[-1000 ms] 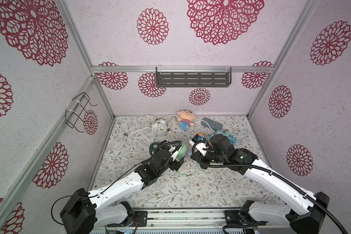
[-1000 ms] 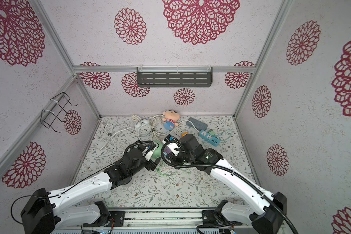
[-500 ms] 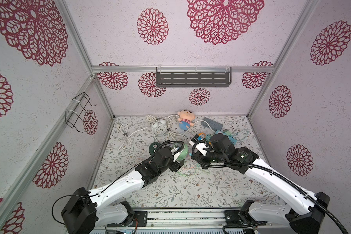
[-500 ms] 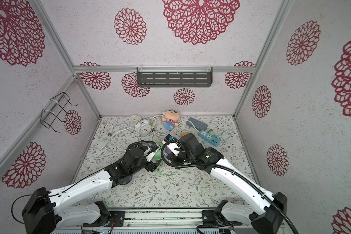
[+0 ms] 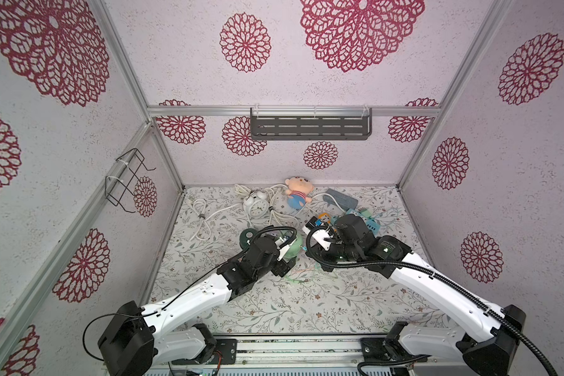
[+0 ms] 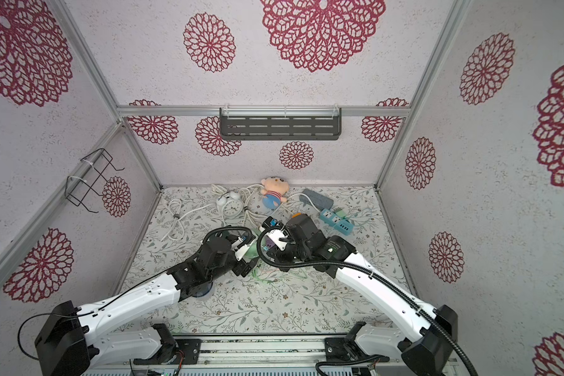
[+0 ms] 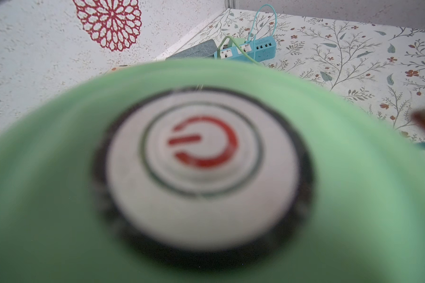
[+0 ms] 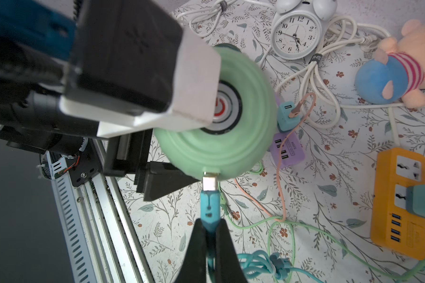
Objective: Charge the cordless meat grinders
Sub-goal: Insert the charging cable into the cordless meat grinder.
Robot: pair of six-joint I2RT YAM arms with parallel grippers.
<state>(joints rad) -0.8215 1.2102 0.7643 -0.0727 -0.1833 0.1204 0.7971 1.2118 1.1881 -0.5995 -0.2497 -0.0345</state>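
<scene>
Both top views first: my left hand (image 5: 288, 257) is spread wide around the light green grinder (image 5: 294, 250) and grips it mid-table, in front of the dark green grinder (image 5: 248, 235), which stands on the table just beyond my left wrist. My right hand (image 5: 308, 251) comes in from the other side, fingertips right at the light green grinder's edge. Against a second ago almost nothing differs: my left arm has crept a touch toward my right hand, both grips are as they were, and the dark green grinder has not budged.

Left wrist view: the light green grinder (image 7: 59, 196) fills the picture, blurred. Its white button (image 7: 201, 169) with a red power mark faces the lens. Past it, the blue power strip (image 7: 245, 50) lies by the back wall. My own fingers don't show here.

Right wrist view: my right hand (image 8: 210, 225) is clamped tight on the teal plug (image 8: 209, 208). The plug's metal tip (image 8: 209, 182) meets the port on the light green grinder's (image 8: 231, 152) rim; how deep it sits, I cannot tell. One black finger (image 8: 167, 182) of my left hand presses the grinder's side. The purple power strip (image 8: 288, 149) lies just behind the grinder, and the orange power strip (image 8: 400, 208) sits well apart.
</scene>
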